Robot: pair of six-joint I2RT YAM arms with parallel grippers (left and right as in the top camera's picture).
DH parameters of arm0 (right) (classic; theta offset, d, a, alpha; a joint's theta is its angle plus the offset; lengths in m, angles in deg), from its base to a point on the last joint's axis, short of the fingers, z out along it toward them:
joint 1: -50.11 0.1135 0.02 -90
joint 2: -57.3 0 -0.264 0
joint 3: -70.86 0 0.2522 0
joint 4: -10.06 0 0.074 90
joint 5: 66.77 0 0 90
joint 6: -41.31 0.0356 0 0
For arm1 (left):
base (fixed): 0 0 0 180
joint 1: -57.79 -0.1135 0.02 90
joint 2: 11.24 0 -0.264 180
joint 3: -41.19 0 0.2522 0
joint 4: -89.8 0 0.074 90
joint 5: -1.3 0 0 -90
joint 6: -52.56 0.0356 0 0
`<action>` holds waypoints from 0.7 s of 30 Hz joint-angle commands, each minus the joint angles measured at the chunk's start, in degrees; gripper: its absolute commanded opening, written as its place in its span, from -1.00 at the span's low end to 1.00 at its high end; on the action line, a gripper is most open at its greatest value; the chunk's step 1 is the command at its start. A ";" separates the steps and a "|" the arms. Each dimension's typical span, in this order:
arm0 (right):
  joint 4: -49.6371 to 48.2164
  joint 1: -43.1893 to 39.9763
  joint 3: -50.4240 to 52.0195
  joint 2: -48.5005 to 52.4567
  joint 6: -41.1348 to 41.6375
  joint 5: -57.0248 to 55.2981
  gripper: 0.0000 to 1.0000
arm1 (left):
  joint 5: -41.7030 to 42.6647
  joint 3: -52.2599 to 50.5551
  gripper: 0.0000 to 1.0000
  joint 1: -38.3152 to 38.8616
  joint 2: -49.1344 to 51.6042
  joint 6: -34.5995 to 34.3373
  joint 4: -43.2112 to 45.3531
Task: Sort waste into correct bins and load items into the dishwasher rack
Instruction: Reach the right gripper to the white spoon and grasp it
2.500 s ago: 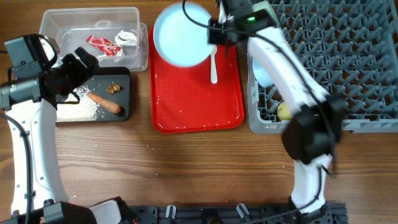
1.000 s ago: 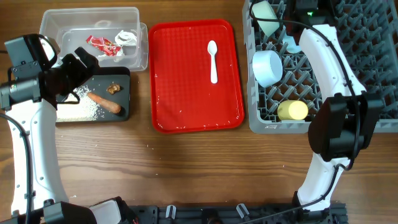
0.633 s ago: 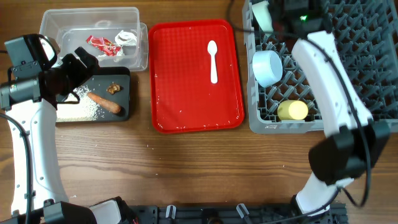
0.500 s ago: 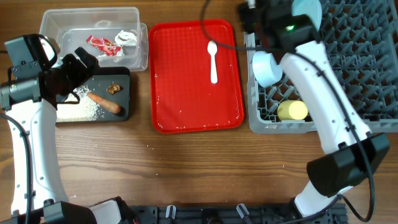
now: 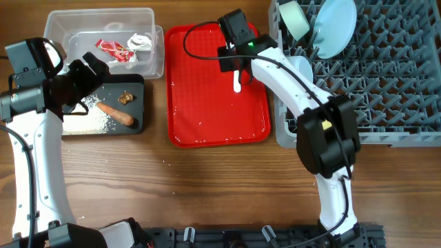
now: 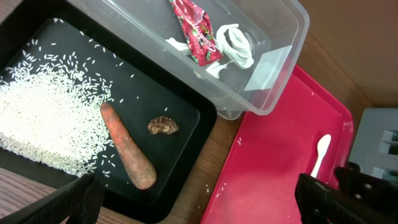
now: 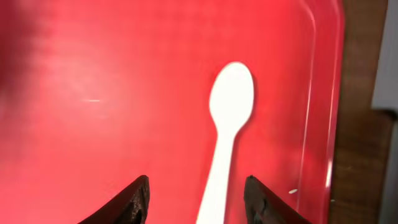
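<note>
The white spoon (image 5: 237, 81) lies on the red tray (image 5: 207, 103). My right gripper (image 5: 234, 58) hangs just above it, open; in the right wrist view the spoon (image 7: 227, 124) lies between the open fingers (image 7: 196, 193). The pale blue plate (image 5: 334, 27) and pale green bowl (image 5: 295, 19) stand in the grey rack (image 5: 386, 76). The clear tub (image 5: 103, 38) holds the red-and-white wrapper (image 6: 198, 34) and tissue (image 6: 235, 45). The black tray (image 5: 103, 107) holds the carrot stick (image 6: 127, 146), rice (image 6: 37, 118) and brown chunk (image 6: 163, 126). My left gripper (image 6: 199, 199) is open above the black tray's edge.
A few stray rice grains lie on the red tray (image 6: 273, 168) and on the wood between the trays. The rack's grey wall (image 5: 282, 131) stands right beside the red tray's right edge. The right arm crosses over the rack's front left corner.
My right gripper has left the rack, where the plate now stands, and swung left over the red tray to the spoon. The left arm has not moved.
</note>
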State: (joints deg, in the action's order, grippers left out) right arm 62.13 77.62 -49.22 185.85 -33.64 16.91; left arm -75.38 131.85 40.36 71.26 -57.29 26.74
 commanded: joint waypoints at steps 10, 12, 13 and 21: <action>-3.43 -1.25 -0.04 8.07 3.37 1.88 -0.30 | 0.07 0.37 1.00 -0.26 0.02 -0.11 0.15; -4.48 -1.25 -0.04 8.61 3.34 1.92 -0.32 | 0.07 0.37 1.00 -0.26 0.02 -0.11 0.15; -4.85 -1.31 -0.04 8.87 3.39 1.90 -0.34 | 0.07 0.37 1.00 -0.26 0.02 -0.11 0.15; -5.62 -1.73 -0.04 10.80 3.58 1.95 -0.75 | 0.07 0.37 1.00 -0.26 0.02 -0.11 0.15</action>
State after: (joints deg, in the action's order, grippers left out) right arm 56.36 76.13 -49.22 193.63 -30.45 18.31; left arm -75.38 131.85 40.36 71.26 -57.29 26.74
